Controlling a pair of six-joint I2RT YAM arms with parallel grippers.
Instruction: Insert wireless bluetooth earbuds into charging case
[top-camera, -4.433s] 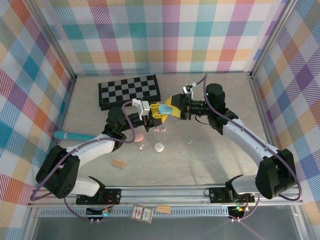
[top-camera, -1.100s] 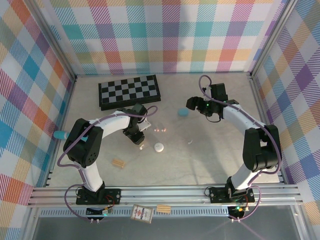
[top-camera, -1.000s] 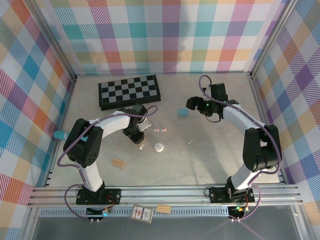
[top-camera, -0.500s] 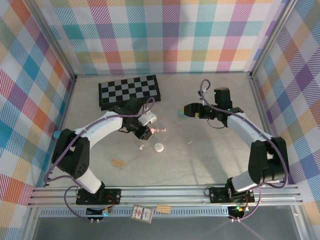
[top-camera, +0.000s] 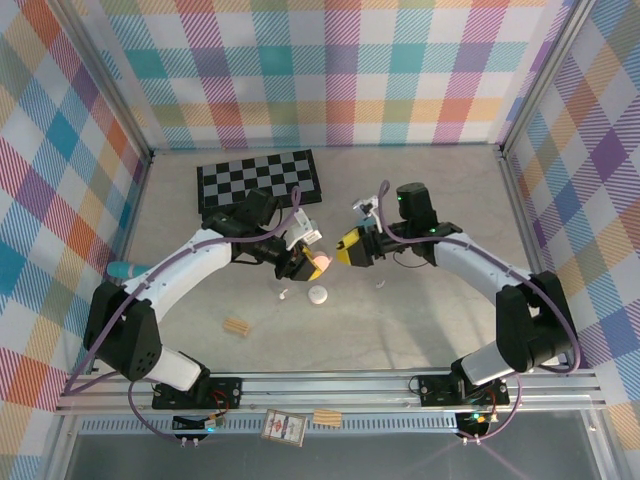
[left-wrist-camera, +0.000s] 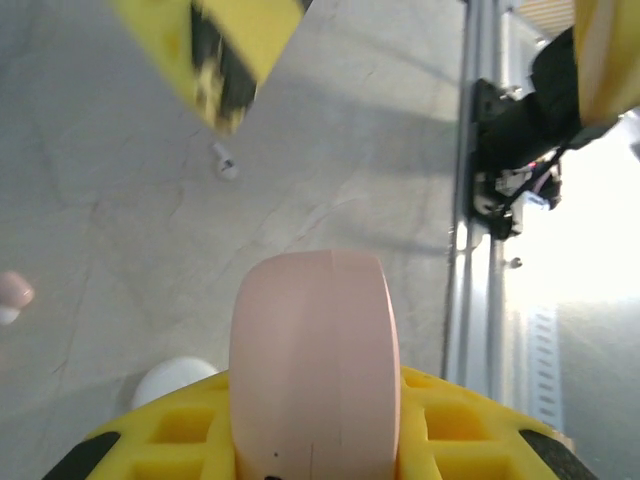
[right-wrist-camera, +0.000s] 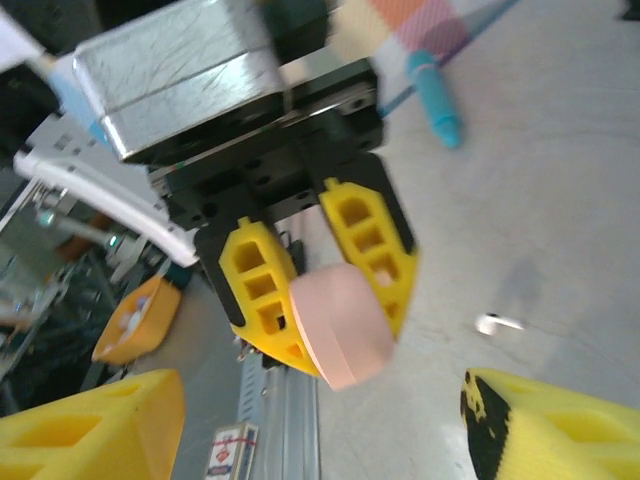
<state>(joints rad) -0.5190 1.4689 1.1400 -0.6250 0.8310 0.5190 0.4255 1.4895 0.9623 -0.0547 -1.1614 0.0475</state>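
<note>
Pink charging case (top-camera: 321, 263) is clamped in the left tool (top-camera: 303, 263), seemingly offered for opening to the wide-spread, empty right tool (top-camera: 349, 247) at 3 o'clock.

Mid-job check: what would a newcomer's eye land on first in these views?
The pink case stands out, pinched in the left gripper over mid-table. The right gripper faces it close by, yellow fingers spread and holding nothing. A black-and-white checkerboard lies toward the back wall, and a white case sits on the table nearer the arm bases.
</note>
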